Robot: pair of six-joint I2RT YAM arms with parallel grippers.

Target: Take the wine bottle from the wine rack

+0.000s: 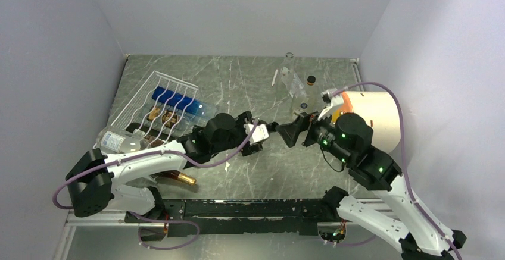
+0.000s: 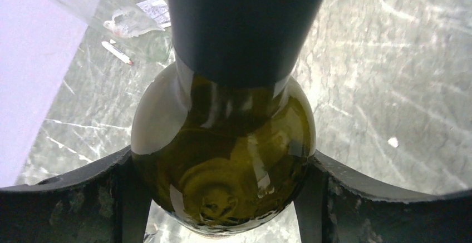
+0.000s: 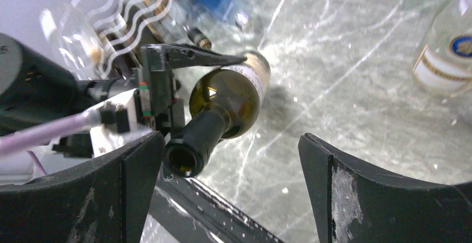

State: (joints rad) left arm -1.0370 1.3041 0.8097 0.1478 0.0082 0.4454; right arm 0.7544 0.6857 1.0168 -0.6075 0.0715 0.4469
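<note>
Left wrist: both fingers (image 2: 222,170) pinching wine bottle (image 2: 222,143) near shoulder. Hold level, clear of wine rack (image 1: 149,96), hand over to right gripper.

The wine rack (image 1: 156,102) lies far left, wine bottle (image 3: 234,94) mid-table right of it, cylinder (image 1: 381,114) far right

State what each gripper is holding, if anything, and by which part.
The left gripper holds the green wine bottle by its shoulder, just below the neck. The right gripper is open and holds nothing.
</note>
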